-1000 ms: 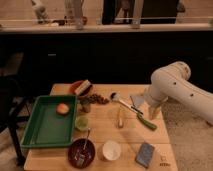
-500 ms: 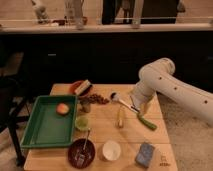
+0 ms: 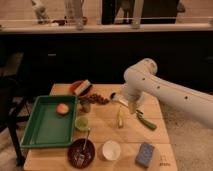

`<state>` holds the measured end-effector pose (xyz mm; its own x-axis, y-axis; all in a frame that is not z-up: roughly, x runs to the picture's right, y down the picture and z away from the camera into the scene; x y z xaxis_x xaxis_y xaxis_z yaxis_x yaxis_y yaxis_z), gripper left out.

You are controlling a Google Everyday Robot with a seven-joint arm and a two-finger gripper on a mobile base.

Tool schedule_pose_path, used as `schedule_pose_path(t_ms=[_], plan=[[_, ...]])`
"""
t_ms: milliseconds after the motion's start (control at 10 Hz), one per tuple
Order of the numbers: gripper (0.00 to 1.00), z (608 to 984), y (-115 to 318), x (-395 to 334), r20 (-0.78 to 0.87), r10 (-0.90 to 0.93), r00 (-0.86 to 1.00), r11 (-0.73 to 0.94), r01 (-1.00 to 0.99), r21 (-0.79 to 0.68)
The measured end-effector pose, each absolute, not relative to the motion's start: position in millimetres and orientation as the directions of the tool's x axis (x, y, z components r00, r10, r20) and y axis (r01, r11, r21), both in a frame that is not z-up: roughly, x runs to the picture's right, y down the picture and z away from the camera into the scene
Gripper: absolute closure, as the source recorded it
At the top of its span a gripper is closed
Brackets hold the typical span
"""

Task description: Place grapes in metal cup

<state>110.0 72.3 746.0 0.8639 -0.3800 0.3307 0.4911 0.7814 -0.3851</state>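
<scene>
Holding one orange fruit (image 3: 62,108), the green tray (image 3: 44,134) lies left of the open, empty hand (image 3: 131,107).

grapes (image 3: 99,99) – just right of metal cup (image 3: 86,106) | tray (image 3: 46,128) – left of both | gripper (image 3: 131,106) over table (image 3: 102,131), right of grapes

A light wooden table (image 3: 127,139) stands in a dim, warm-lit room. Behind it runs a wall of dark cabinets (image 3: 75,60) under a pale counter (image 3: 100,27). A dark chair (image 3: 10,95) stands at the left, and speckled grey floor (image 3: 187,132) shows at the right.
</scene>
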Motion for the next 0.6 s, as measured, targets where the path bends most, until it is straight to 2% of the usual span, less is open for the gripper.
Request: schedule_pose_path(t_ms=[600], plan=[[0.2, 746.2, 73.1, 110.7, 0.328, -0.373, 0.868, 0.786, 0.483, -0.385]])
